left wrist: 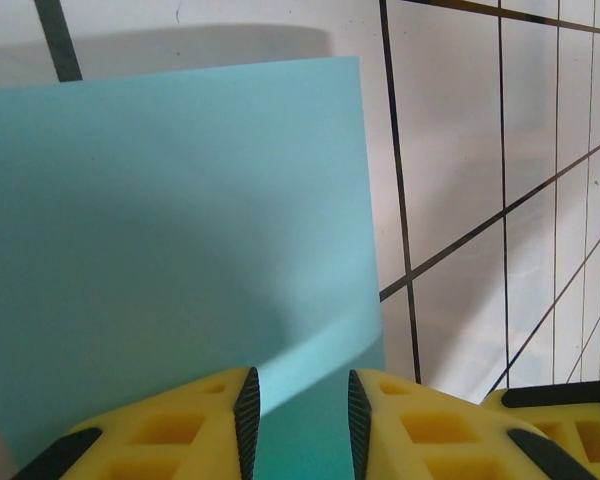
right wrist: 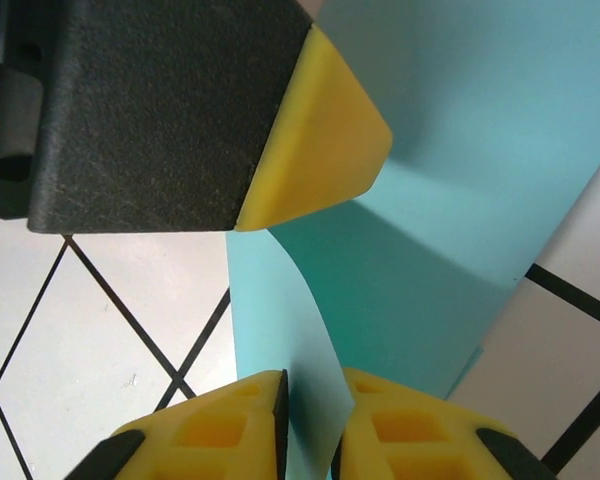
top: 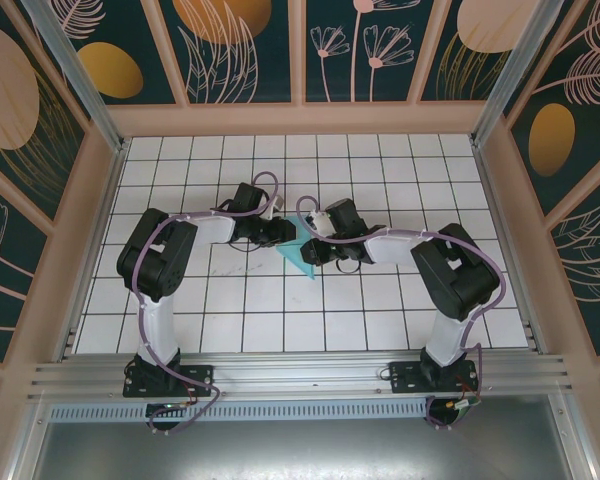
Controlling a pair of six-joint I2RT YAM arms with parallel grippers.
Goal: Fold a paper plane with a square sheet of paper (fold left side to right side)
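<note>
Turquoise-blue, thin, matte: the square sheet of paper (top: 302, 260) lies mid-way across the white grid-tiled table (top: 380, 310), between the left gripper (top: 280, 232) and right gripper (top: 318, 248), both right at it.

Left wrist: sheet (left wrist: 180, 250) fills the left of view, with a strip showing in the gap between the jaws. Left gripper (left wrist: 300, 405) is partly open with a clear gap, apparently not clamping.

Right wrist: right gripper (right wrist: 312, 400) is pinched almost closed on a raised curl of the sheet (right wrist: 460, 180). The left gripper's yellow-tipped finger (right wrist: 310, 130) is just above.

Judgement: featherweight, floppy, slides on tile, and any crease is permanent. Take it by the edge and pin the far side.
</note>
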